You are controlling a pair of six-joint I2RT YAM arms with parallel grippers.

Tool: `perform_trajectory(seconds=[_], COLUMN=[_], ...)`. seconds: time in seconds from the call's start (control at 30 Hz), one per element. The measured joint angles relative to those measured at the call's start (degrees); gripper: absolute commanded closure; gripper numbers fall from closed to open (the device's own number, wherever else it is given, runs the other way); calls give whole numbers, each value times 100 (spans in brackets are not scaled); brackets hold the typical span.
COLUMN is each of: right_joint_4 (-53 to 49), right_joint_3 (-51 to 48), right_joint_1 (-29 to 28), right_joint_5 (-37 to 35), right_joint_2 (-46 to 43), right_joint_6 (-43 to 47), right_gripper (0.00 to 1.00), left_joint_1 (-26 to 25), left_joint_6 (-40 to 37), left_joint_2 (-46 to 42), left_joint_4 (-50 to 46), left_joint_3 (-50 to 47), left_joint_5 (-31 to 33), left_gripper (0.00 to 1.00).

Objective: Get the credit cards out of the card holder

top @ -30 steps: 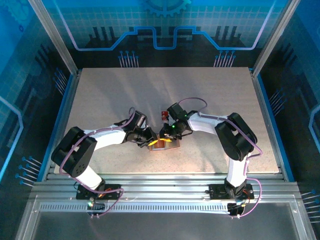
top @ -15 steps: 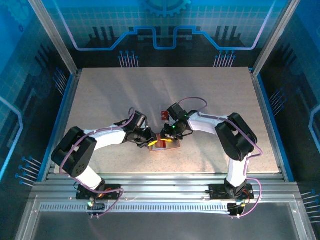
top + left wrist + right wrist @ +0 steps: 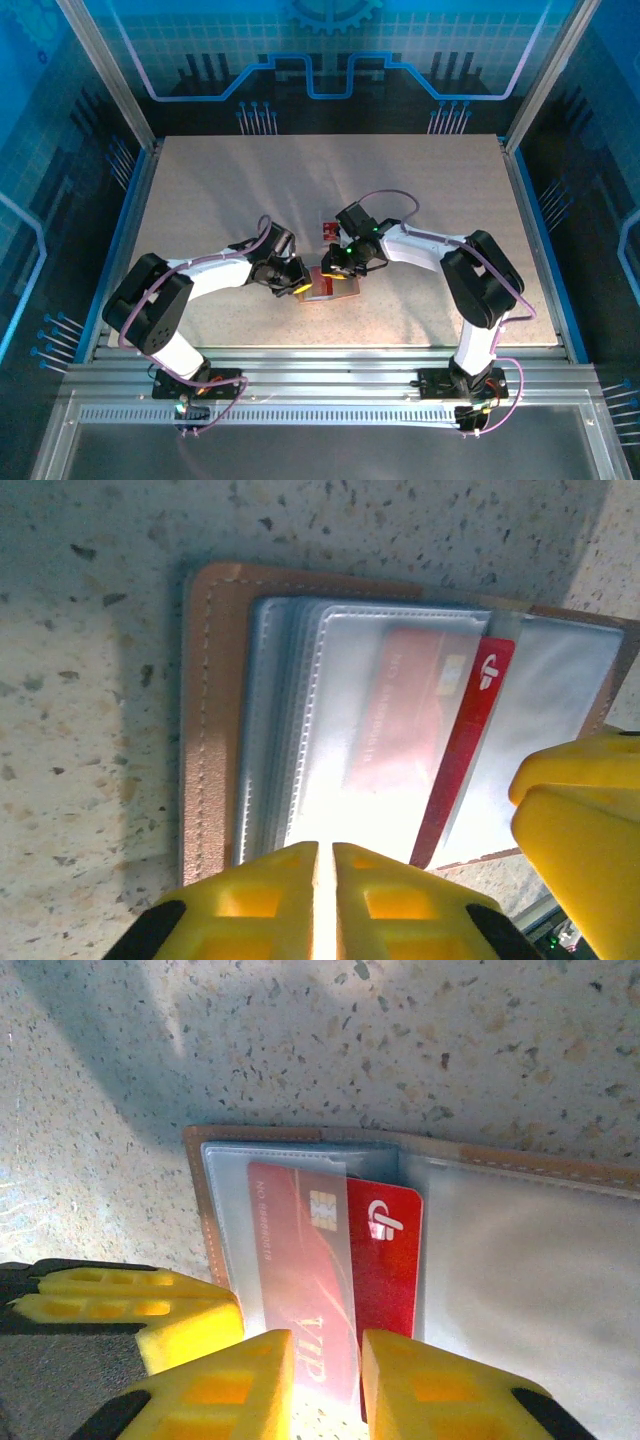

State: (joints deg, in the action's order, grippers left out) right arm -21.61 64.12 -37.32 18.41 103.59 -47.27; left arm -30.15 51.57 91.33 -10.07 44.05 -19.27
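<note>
Inside the blue-lit enclosure, the speckled table (image 3: 220, 200) carries the open card holder (image 3: 340, 291) near its front edge, pinned between your two arms. Compared with a second ago, your right elbow sits farther out and more pale sleeve and red shows between the grippers, so I judge that a card is coming out but is not yet free. The right wrist view shows the red card (image 3: 385, 1260) partly slid from its clear sleeve. Your right gripper (image 3: 325, 1380) stands over the card's near end, jaws a narrow gap apart with nothing visibly clamped. Your left gripper (image 3: 325, 885) is closed, pressing the holder's near edge. Another small red card (image 3: 328, 230) lies on the table just behind.
</note>
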Motion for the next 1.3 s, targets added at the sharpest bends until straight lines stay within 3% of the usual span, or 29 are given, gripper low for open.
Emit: perform_trajectory(seconds=[0.27,0.97,1.3], right_joint_4=[22,125,710], right_joint_3=[-109,-313,-643], right_joint_1=[35,70,186], right_joint_5=[7,79,483], right_joint_2=[0,63,111], right_joint_6=[0,-2,-118], right_gripper=[75,74,76], left_joint_1=[0,0,4], left_joint_6=[-140,-315,-378], left_joint_2=[61,179,271], left_joint_4=[-83,-313,-369], left_joint_3=[90,155,258], left_joint_5=[2,4,-2], left_gripper=[99,100,100])
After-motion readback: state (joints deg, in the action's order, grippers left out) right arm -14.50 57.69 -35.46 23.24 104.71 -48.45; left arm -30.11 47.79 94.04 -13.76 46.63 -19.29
